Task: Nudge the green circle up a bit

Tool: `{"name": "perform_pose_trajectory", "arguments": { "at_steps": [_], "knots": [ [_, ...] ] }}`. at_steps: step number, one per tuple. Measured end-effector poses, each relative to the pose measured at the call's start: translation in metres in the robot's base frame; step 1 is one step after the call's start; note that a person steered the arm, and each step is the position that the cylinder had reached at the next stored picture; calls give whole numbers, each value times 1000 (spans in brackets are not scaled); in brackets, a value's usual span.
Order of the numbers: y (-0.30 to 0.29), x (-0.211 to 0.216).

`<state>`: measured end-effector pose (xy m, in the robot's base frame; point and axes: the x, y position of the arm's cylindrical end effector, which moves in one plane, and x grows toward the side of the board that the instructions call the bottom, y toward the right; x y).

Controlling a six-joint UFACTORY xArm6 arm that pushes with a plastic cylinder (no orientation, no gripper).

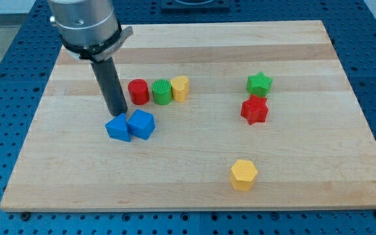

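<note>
Green circle [162, 92] on the counter [292, 176], wedged between red cylinder [138, 92] at the view's left and yellow block [180, 87] at the view's right, touching only the yellow one. My tip [118, 115] down at the view's left, just above two blue blocks [130, 125], well short of the target. No hand here (just a bare rod). Best approach, probably: swing around beneath the green circle, centre on it, then push gently toward the view's top without clipping the neighbours.
</note>
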<state>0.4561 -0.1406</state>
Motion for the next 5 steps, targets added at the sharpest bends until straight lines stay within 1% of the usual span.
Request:
{"name": "perform_pose_trajectory", "arguments": {
  "at_steps": [2, 5],
  "knots": [
    [55, 2],
    [60, -11]
  ]
}}
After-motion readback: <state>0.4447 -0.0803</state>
